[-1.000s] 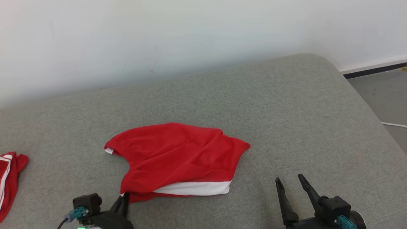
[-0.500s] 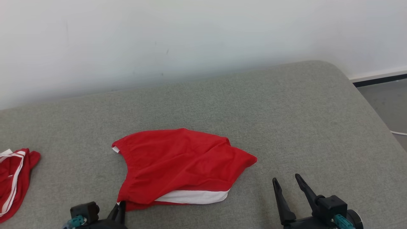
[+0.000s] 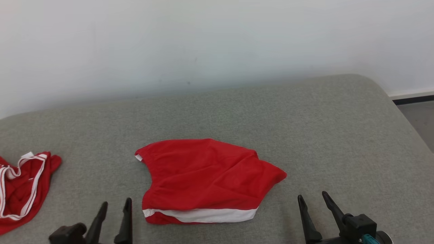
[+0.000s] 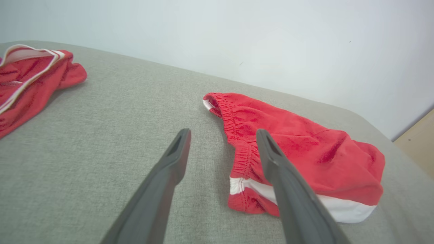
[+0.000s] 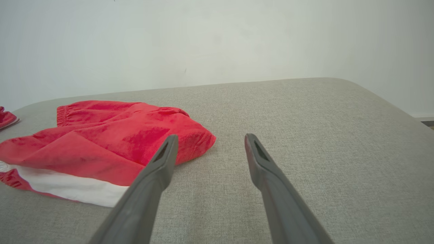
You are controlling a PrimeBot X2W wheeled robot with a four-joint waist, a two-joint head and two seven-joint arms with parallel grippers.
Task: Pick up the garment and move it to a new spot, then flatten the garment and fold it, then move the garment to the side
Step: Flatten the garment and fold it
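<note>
**Head view.** A second before, the left gripper had been pinched shut on the garment's near-left corner. Now its two dark fingers stood spread and clear of the cloth, just off that corner at 7 o'clock. The whole picture had slid a little, so the camera itself had moved. The garment, a pair of red shorts with a white band along the near hem, lay on the grey cushion just below the middle, its near edge lying flatter than before. The right gripper sat at 5 o'clock, jaws wide as before, holding nothing and apart from the garment. A second red garment with white piping lay crumpled at 8 o'clock, well apart from the first. That made two garments and two grippers. A white wall ran across 12 o'clock, and a strip of floor showed at 3 o'clock.

**Left wrist view.** The left gripper was open with nothing between its fingers. The garment lay at 3 o'clock, its gathered waistband towards the fingers. The second red garment lay at 10 o'clock.

**Right wrist view.** The right gripper was open over bare cushion. The garment lay at 9 o'clock, and a sliver of the second red garment showed at the left edge.
</note>
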